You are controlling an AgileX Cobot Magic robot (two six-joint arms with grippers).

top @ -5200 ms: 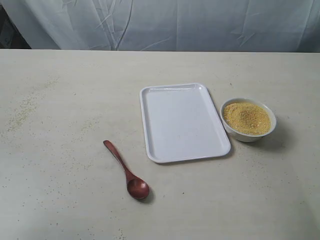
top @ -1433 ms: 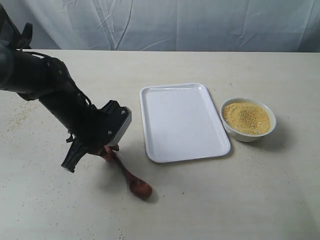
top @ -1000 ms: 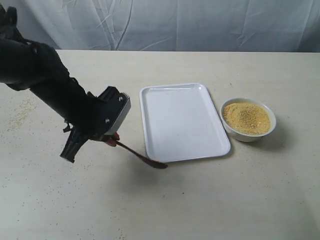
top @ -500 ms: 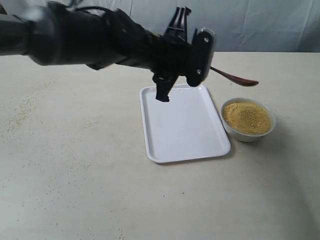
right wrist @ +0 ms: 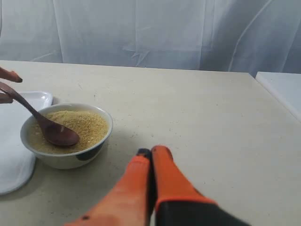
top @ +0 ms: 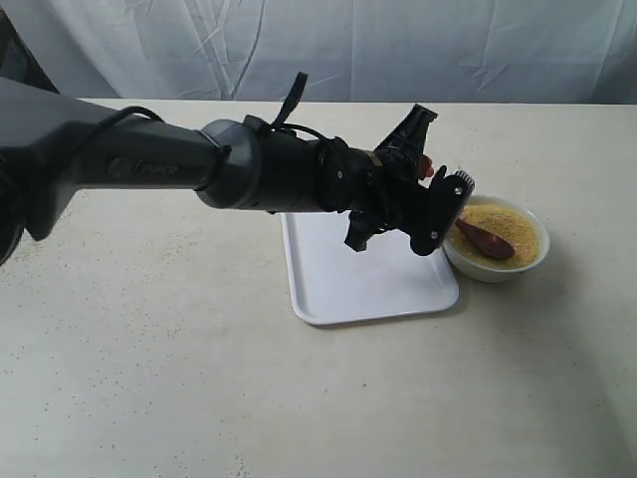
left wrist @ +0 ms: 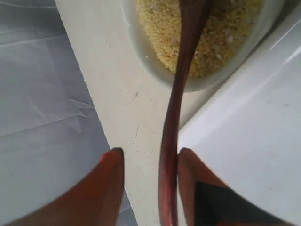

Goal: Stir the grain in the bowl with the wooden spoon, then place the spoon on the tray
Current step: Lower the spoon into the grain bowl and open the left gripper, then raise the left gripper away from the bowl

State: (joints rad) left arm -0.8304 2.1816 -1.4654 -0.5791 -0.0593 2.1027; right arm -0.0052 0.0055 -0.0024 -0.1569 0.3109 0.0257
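Note:
My left gripper (top: 430,177) reaches across the white tray (top: 328,289) and is opening around the slim handle of the dark reddish-brown wooden spoon (top: 488,240). The spoon's oval end rests in the yellow grain (top: 520,221) inside the small white bowl (top: 498,274). In the left wrist view the spoon (left wrist: 176,103) lies against one orange finger of the gripper (left wrist: 150,151) and slopes down into the grain (left wrist: 160,23). The right wrist view shows the bowl (right wrist: 66,157) with the spoon (right wrist: 56,133) in it. My right gripper (right wrist: 151,151) is shut and empty above bare table.
The tray lies just left of the bowl, under my left arm. Loose grains are scattered on the beige table (top: 149,378) at the left. A white cloth backdrop (top: 398,50) hangs behind the table's far edge.
My left gripper took the spoon off the table left of the tray and carried it right. Then it lowered the spoon's end into the grain.

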